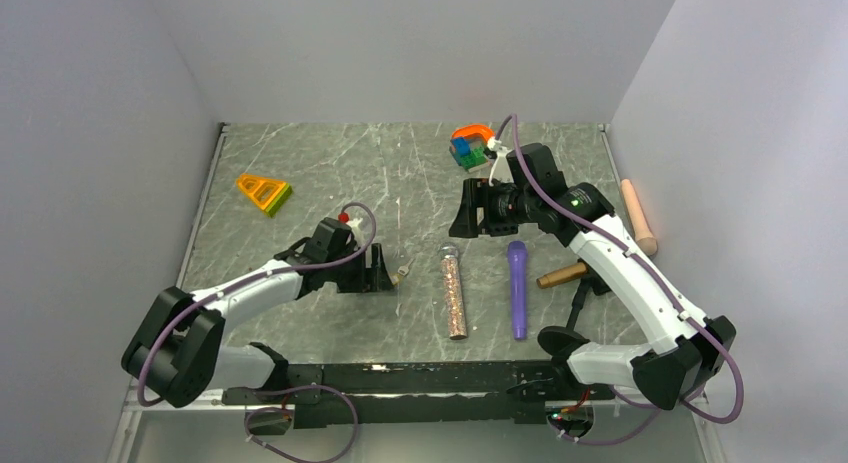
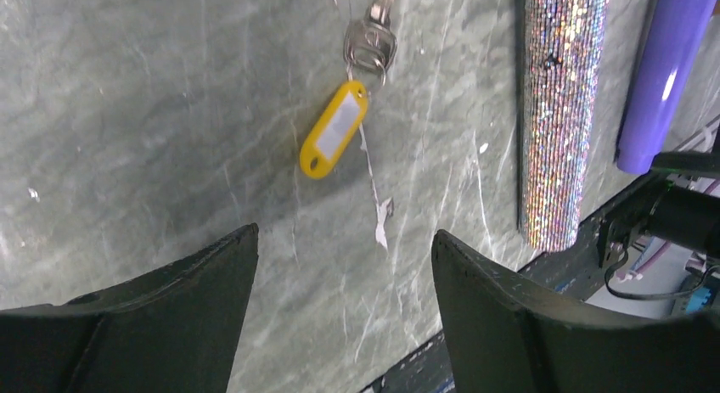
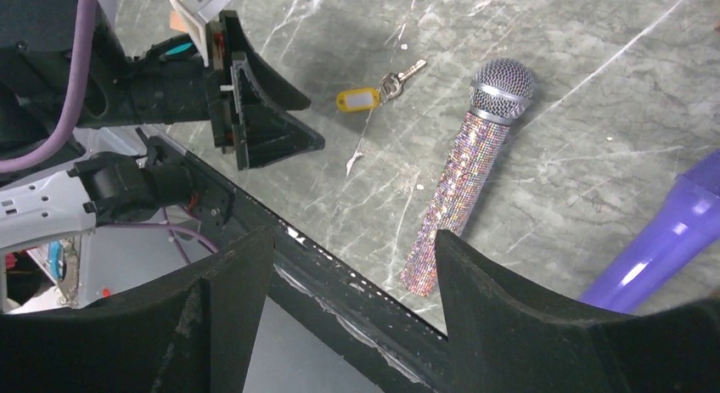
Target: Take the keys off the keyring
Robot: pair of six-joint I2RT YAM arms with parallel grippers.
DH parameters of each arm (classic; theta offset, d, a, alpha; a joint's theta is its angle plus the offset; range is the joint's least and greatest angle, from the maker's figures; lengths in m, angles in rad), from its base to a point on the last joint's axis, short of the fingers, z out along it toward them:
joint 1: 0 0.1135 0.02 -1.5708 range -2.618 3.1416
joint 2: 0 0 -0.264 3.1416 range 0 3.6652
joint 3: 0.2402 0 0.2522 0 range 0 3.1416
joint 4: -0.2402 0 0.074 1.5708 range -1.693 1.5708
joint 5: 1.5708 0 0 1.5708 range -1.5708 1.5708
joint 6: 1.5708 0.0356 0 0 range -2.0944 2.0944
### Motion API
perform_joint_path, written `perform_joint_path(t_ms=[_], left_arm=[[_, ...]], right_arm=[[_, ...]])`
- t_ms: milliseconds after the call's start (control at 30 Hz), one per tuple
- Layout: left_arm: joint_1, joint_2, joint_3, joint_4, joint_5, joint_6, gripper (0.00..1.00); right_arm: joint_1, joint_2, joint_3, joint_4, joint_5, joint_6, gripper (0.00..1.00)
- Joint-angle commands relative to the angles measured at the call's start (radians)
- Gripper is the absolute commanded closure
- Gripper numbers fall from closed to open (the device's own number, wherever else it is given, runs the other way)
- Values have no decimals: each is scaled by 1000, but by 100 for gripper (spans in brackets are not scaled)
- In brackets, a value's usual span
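- Spread wide and empty, left hand [image 2: 344, 234] low over the gray marbled surface [image 2: 127, 113], just short of the yellow tag [image 2: 334, 130].
- Small silver key [image 2: 371, 38] flat on the surface, joined by a ring to the yellow tag, untouched, beside a glitter microphone [image 2: 560, 113].
- Also spread and empty, right hand [image 3: 355, 234] above the surface, well apart from the key.

The key tag [image 2: 334, 130] is yellow and white, the keys [image 2: 371, 43] silver, the counter [image 2: 127, 113] grey-green with white streaks, with a sparkly microphone [image 2: 560, 104] and a purple microphone [image 2: 666, 70].
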Motion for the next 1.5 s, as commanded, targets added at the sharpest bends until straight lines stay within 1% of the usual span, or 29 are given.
perform_joint_path(t_ms=[0, 133, 367, 467, 800, 900, 1000, 1033, 1067, 1200, 1333, 1467], left_arm=[[8, 39, -15, 177, 2, -44, 23], [8, 74, -25, 225, -4, -59, 27], [8, 196, -3, 270, 18, -65, 35], [9, 209, -2, 264, 16, -68, 40], [8, 194, -16, 255, 15, -77, 61], [8, 190, -19, 259, 22, -77, 71], [9, 186, -14, 264, 30, -72, 89], [9, 182, -8, 262, 30, -70, 97], [9, 173, -4, 259, 29, -68, 100], [9, 123, 29, 220, 20, -48, 100], [9, 53, 114, 76, 19, 15, 100], [7, -34, 230, -82, 26, 91, 100]], right_arm=[[0, -28, 57, -49, 22, -19, 27], [0, -29, 62, -59, 28, -31, 26], [0, -34, 49, -37, 22, -16, 27], [0, -40, 48, -34, 22, -9, 27], [0, -66, 41, -57, 52, -25, 26], [0, -66, 37, -50, 47, -21, 26], [-1, -63, 39, -44, 43, -18, 26], [-1, -62, 40, -44, 41, -18, 26], [-1, -63, 41, -42, 41, -19, 26], [0, -64, 47, -38, 37, -19, 26], [-1, -74, 54, -9, 4, -19, 26], [0, -92, 59, 75, -91, -19, 25]])
